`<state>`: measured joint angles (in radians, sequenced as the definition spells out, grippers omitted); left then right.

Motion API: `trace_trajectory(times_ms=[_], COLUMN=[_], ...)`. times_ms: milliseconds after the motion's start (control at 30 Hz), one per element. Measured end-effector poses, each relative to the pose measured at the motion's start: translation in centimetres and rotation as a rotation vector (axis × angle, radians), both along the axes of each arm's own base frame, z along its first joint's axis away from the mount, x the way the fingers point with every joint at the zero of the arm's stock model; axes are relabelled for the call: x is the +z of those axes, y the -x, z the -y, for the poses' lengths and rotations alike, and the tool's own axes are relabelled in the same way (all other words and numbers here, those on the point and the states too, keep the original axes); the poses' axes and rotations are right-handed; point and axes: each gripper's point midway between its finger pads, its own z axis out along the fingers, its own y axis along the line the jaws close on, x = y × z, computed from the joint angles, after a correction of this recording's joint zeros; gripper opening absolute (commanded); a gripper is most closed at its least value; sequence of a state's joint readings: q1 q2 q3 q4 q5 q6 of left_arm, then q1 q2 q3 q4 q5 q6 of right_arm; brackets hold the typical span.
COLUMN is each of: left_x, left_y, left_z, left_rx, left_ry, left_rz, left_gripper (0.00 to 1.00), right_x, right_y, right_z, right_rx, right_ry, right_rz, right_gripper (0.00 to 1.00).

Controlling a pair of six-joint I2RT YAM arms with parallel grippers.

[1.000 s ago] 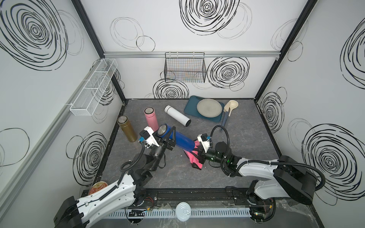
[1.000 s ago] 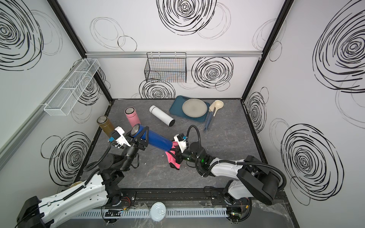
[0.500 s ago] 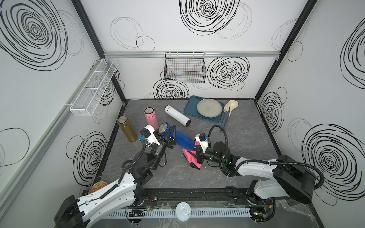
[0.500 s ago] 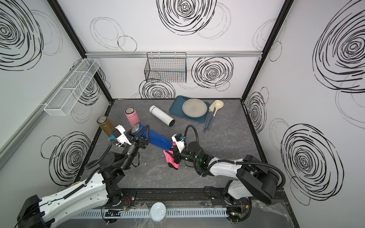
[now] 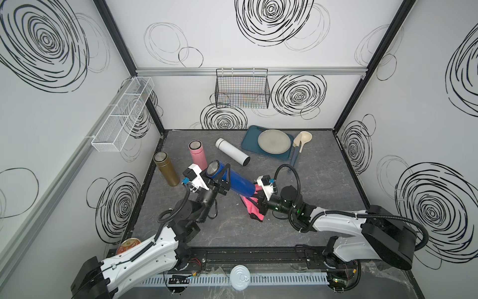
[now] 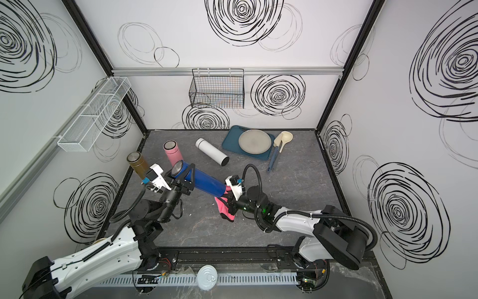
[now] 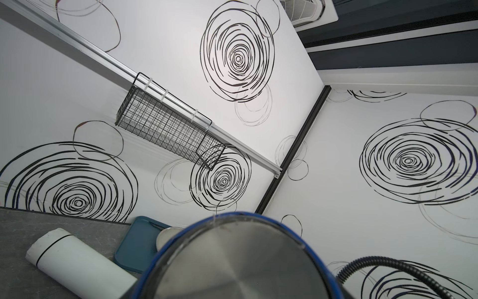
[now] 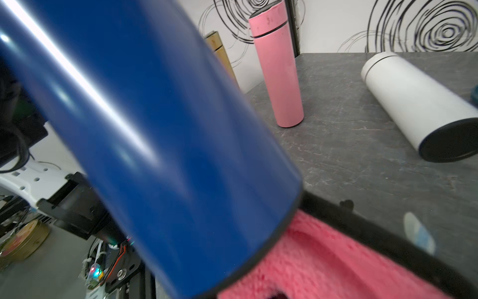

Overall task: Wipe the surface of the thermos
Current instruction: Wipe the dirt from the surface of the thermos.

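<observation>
Swirl-patterned white walls (image 5: pixel 222 31) box in a grey stone-look counter (image 5: pixel 323 181). The left hand (image 5: pixel 224 178) is clamped round the blue thermos (image 5: pixel 240 185) near its steel lid, holding it tilted above the counter. Its base end reaches the right hand (image 5: pixel 260 204), which is pinched tight on a pink cloth (image 5: pixel 249 208) lying against that base. A pink thermos (image 5: pixel 198 155) stands just beyond the left hand.

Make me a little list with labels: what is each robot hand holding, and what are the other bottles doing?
left gripper: shut on the blue thermos near its lid end, holding it tilted
right gripper: shut on the pink cloth, by the blue thermos's bottom end
pink thermos: standing upright
gold thermos: standing upright
white thermos: lying on its side
plate: on the blue tray
</observation>
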<state>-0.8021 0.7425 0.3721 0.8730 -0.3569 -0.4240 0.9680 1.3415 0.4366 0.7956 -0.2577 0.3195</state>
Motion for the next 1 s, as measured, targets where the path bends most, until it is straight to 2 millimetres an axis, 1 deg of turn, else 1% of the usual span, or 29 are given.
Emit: trace_trajectory(times_ms=[67,167,233,300,367,433,500,533,633,733,800,867,967,1000], left_x=[0.0,0.1,0.0,-0.1,-0.2,-0.2,-0.1,-0.1,-0.1,-0.3,-0.4,-0.4,-0.3,-0.2], left_y=[0.1,0.1,0.0,0.0,-0.1,-0.1,-0.1,-0.1,-0.1,-0.2,-0.2,-0.2,-0.1,-0.1], left_z=[0.0,0.0,0.0,0.2,0.3,0.2,0.1,0.1,0.1,0.2,0.3,0.3,0.3,0.2], left_rx=[0.000,0.000,-0.002,-0.004,-0.006,-0.005,0.000,0.000,0.000,-0.002,-0.007,-0.008,-0.007,-0.006], left_ry=[-0.001,0.000,-0.004,-0.007,-0.011,-0.009,-0.008,-0.011,-0.009,-0.016,-0.021,-0.022,-0.017,-0.016], left_rz=[0.001,0.002,0.000,-0.003,-0.005,-0.001,0.002,0.001,0.003,-0.003,-0.006,-0.006,-0.002,0.000], left_gripper=[0.00,0.00,0.00,0.00,0.00,0.00,0.00,0.00,0.00,0.00,0.00,0.00,0.00,0.00], right_x=[-0.1,0.0,0.2,0.5,0.6,0.2,-0.3,-0.4,-0.3,0.0,0.3,0.4,0.2,0.1], right_y=[0.0,-1.3,-2.6,-3.2,-2.1,-0.4,0.2,0.2,-0.8,-2.5,-3.2,-2.5,-0.1,0.3], right_z=[0.0,0.8,1.7,2.2,1.4,0.1,-0.4,-0.4,0.2,1.7,2.2,1.7,0.3,0.1], right_rx=[-0.002,-0.027,-0.060,-0.089,-0.064,-0.014,0.009,0.008,-0.014,-0.064,-0.089,-0.067,0.003,0.016], right_ry=[0.004,-0.004,-0.019,-0.024,-0.020,0.000,0.015,0.019,0.013,-0.013,-0.021,-0.022,-0.011,-0.007], right_rz=[0.003,-0.009,-0.019,-0.014,-0.003,-0.004,-0.008,-0.008,-0.014,-0.022,-0.021,-0.016,-0.015,-0.016], right_gripper=[0.00,0.00,0.00,0.00,0.00,0.00,0.00,0.00,0.00,0.00,0.00,0.00,0.00,0.00])
